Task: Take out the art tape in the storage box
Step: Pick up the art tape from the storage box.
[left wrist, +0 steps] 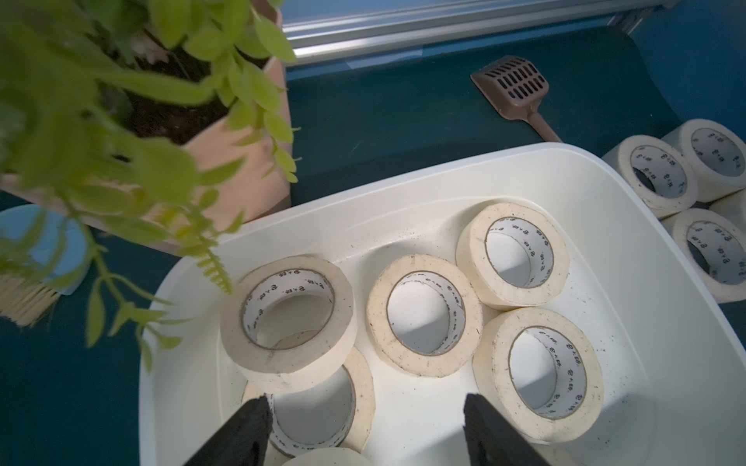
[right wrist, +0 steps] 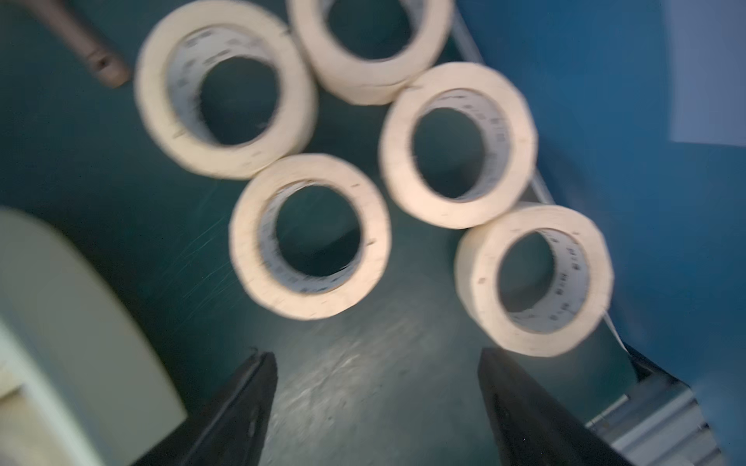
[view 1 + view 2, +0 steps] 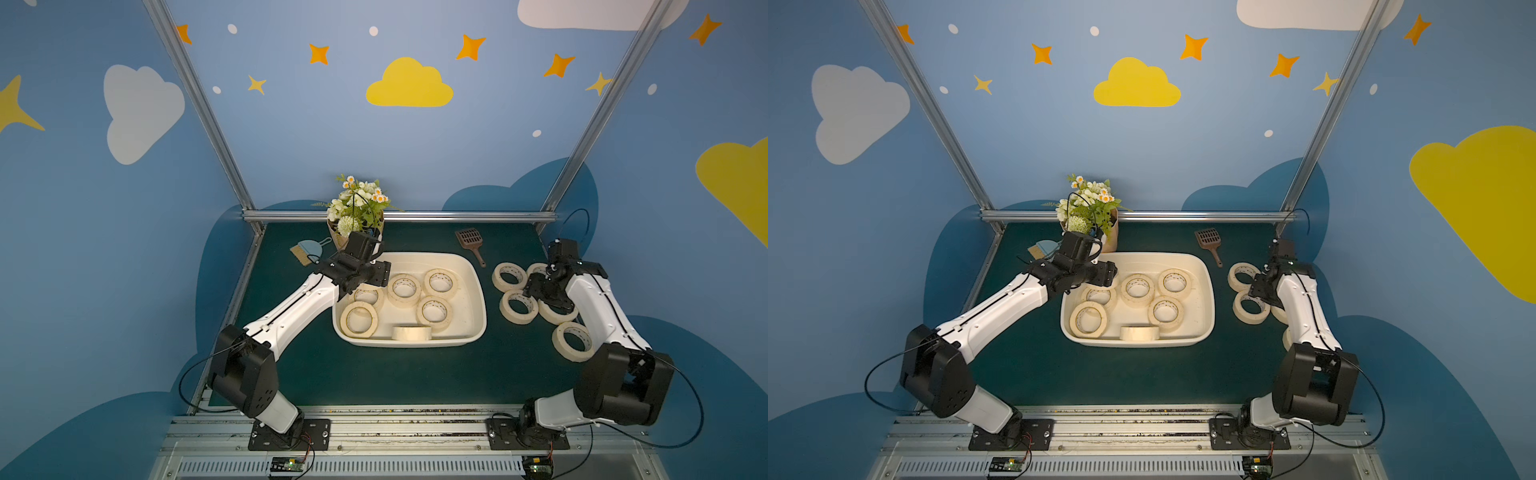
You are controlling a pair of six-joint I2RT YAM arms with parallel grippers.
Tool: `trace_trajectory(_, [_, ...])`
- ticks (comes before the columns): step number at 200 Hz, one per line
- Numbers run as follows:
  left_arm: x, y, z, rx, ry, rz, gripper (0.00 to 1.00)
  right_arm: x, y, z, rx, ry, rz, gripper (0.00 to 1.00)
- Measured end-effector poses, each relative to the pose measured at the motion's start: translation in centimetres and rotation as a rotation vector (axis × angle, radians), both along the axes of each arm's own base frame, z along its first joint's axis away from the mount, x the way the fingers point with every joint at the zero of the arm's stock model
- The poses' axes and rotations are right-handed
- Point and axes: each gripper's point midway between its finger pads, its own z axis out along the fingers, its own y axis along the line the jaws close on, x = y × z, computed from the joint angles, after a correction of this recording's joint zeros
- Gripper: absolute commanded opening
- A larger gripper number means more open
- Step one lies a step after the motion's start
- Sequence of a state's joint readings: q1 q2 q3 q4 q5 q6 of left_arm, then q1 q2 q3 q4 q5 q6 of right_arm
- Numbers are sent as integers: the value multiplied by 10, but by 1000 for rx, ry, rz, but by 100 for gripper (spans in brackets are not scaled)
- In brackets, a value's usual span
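Observation:
The storage box [image 3: 415,255] [image 3: 1142,254] [image 1: 444,161] sits mid-table in both top views, holding several rolls of art tape [image 3: 411,333] [image 3: 1140,333]; one stands on edge at the near wall. Hovering over the box's far left corner, my left gripper [image 3: 376,276] [image 1: 367,399] is open and holds nothing. Below it one roll [image 1: 288,363] leans on another [image 1: 365,387]. Several more rolls [image 3: 505,311] [image 2: 250,242] lie on the green mat right of the box. My right gripper [image 3: 540,291] [image 2: 375,355] is open above bare mat beside them, gripping nothing.
A tan flower pot [image 3: 338,239] [image 1: 226,161] with leafy flowers stands just behind the box's far left corner, close to my left wrist. A brown slotted scoop [image 3: 469,239] [image 1: 512,84] lies at the back. A blue dustpan with brush [image 3: 309,249] lies far left.

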State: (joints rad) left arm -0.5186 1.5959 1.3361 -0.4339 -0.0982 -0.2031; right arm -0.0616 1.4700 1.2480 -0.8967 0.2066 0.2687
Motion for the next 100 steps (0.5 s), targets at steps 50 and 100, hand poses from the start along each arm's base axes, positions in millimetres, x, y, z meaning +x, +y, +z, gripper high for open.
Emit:
trace_trajectory(50, [10,-58,-27,14,89,-125,73,-8,102,7,163,43,318,86])
trace_trajectory(100, [27,-68,-97,113,203,-133,71,-7,160,33,274,2,480,86])
